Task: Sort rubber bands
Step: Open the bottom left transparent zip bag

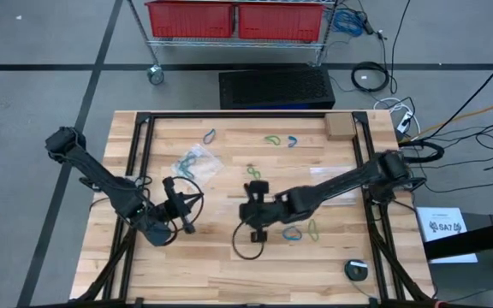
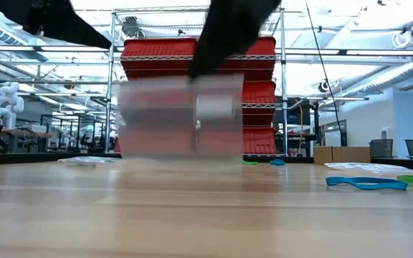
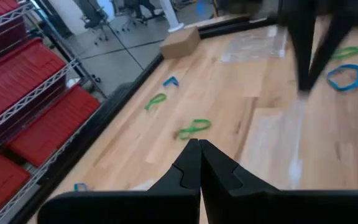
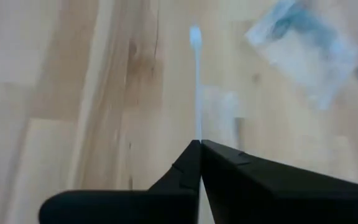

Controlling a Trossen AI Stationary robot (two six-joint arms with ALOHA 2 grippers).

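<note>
While both arms hang over it, the pale wooden table (image 1: 229, 265) shows scattered rubber bands (image 1: 302, 233) at centre and lower right of the high frame. Red bins (image 1: 191, 17) on a wire rack fill upper centre. Right gripper (image 4: 199, 144) pinched tight on a clear plastic bag. Left gripper (image 3: 199, 144) closed, empty. White sheet (image 1: 446, 227) at right edge reads "SA7".

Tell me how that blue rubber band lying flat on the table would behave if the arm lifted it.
The blue rubber band would probably droop: it is a thin loop lying flat and crooked on the wood. It looks very light. Being so low, it may slip out from under the pincer.
</note>
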